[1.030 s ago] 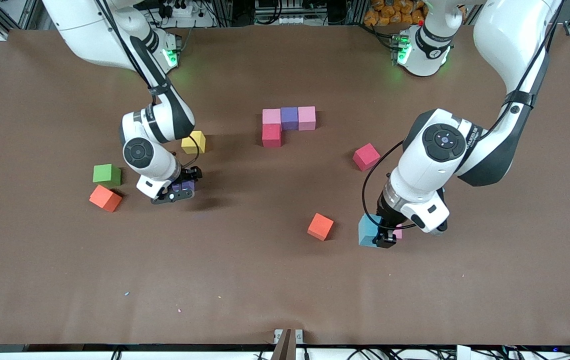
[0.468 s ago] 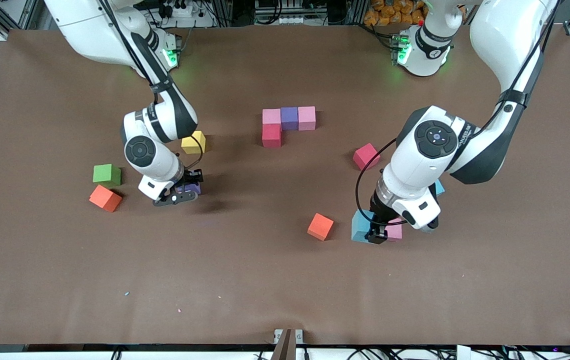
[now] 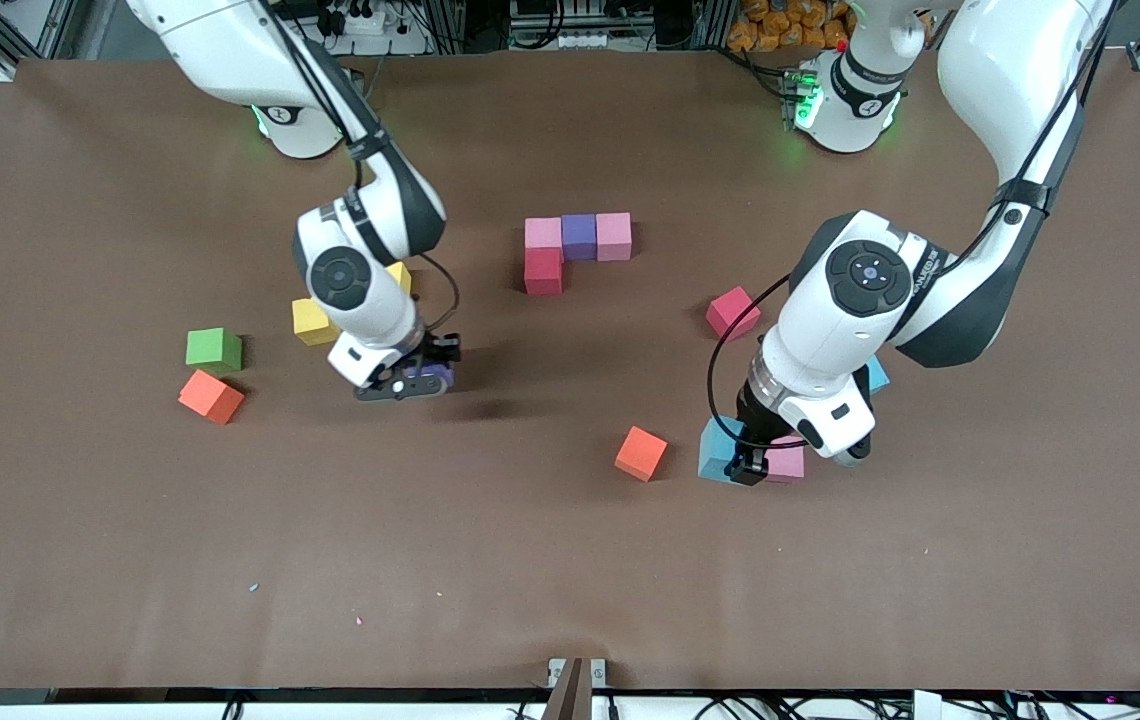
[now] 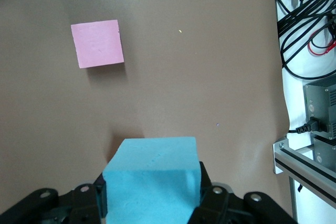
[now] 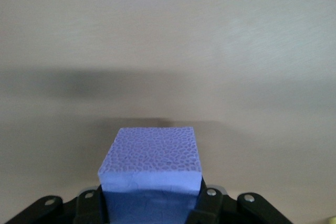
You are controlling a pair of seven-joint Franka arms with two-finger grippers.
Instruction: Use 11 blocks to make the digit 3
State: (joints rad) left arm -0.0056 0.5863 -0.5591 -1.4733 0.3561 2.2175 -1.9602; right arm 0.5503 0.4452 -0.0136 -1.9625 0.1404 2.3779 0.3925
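The right gripper (image 3: 427, 377) hangs above the table, its 2 fingers clamped on a small purple foam cube (image 5: 151, 163). The left gripper (image 3: 745, 462) points down, fingers closed on a sky-blue foam cube (image 4: 152, 174).

We note two glossy white arms with black joint bands and round black caps at the wrists. Thin black cables loop along each forearm. Green lights glow at both bases. The left gripper (image 3: 752, 470) and right gripper (image 3: 420, 380) are black, with silver screws in their finger mounts.
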